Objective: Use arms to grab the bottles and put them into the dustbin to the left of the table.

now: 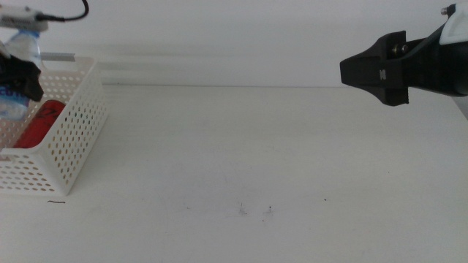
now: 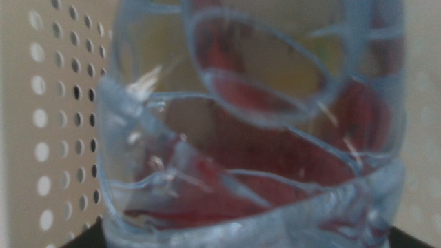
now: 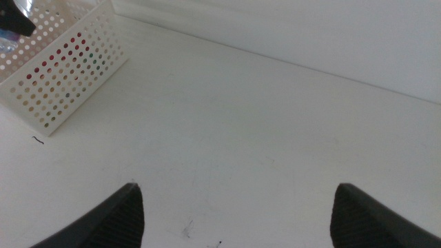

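Over the bin (image 1: 69,139) at the far left of the surface (image 1: 256,153), the left end effector (image 1: 22,77) hangs with the clear bottle (image 1: 20,51) clamped in its dark jaws, the bottle poised above the bin's open top and not yet released. The left wrist view is filled by that bottle (image 2: 255,131), close and blurred, with red showing through the plastic and the bin's perforated wall (image 2: 55,117) beside it. A red can (image 1: 40,126) already lies inside the bin; coloured contents also show through the holes (image 3: 65,58) in the right wrist view, though what they are cannot be made out there. No yellow bottle can be identified with certainty. Risks from here, as judged: the bottle sits near the bin's back-left corner, so a release there could catch the rim and tip the bottle outside; dropped from height it may strike the can and bounce; and any descent of the arm could bring the jaws against the bin wall and shove the light basket across the surface. The jaws' grip appears to be on the bottle's body, but exact contact is hidden by the bottle itself. The right end effector (image 1: 380,69) waits raised over the right side of the surface, well apart from the bin, its jaws (image 3: 234,213) spread wide and holding nothing. No bottle remains visible on the open surface.
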